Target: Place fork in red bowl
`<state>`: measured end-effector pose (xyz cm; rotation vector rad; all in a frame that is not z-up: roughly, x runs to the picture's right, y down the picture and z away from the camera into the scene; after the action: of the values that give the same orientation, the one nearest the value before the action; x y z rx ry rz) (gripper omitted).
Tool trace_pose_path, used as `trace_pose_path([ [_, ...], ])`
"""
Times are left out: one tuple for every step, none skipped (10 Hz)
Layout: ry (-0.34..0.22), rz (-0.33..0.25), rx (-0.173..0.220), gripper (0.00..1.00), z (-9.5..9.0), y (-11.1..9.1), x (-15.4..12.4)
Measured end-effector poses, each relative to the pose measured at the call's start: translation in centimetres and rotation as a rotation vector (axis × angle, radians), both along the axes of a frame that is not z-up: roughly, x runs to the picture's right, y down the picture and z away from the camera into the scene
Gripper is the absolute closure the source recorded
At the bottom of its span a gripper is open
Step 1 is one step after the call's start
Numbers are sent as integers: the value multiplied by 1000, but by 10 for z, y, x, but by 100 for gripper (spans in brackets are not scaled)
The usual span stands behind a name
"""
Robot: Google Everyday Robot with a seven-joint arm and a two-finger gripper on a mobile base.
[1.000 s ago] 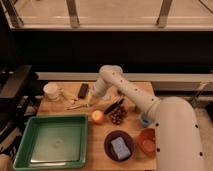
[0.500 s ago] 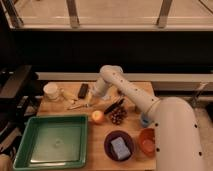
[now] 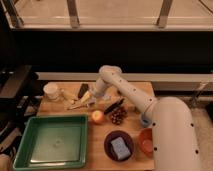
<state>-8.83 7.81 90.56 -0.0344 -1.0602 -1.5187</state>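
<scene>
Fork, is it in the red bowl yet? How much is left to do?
Done: nothing yet; what shows of the red bowl at front right holds no fork. In hand: the gripper is down among the utensils at the back left; I cannot pick the fork out there. Left: grab it, carry it across and set it in the bowl.

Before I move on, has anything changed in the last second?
The gripper's fingers opened wider. The gripper stays low beside the pale utensil at the table's left rear, no grab or release visible. The red bowl, purple bowl and green tray lie as before.
</scene>
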Motion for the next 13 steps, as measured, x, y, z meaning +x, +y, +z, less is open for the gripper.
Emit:
trace_pose_path([
  [-5, 0, -3, 34, 1, 1, -2],
  [-10, 1, -7, 34, 2, 2, -5],
  [-15, 1, -10, 34, 2, 2, -8],
  [-19, 0, -13, 34, 3, 3, -10],
  [-21, 0, -18, 34, 5, 5, -11],
  [-20, 0, -25, 34, 8, 8, -11],
  [-17, 1, -32, 34, 11, 10, -10],
  [-14, 3, -38, 34, 13, 11, -9],
  [-11, 8, -44, 34, 16, 12, -8],
  [-11, 8, -44, 35, 16, 12, -8],
  [-11, 8, -44, 40, 15, 12, -8],
  [-10, 3, -49, 54, 15, 13, -7],
  [-10, 1, -52, 63, 14, 14, -6],
])
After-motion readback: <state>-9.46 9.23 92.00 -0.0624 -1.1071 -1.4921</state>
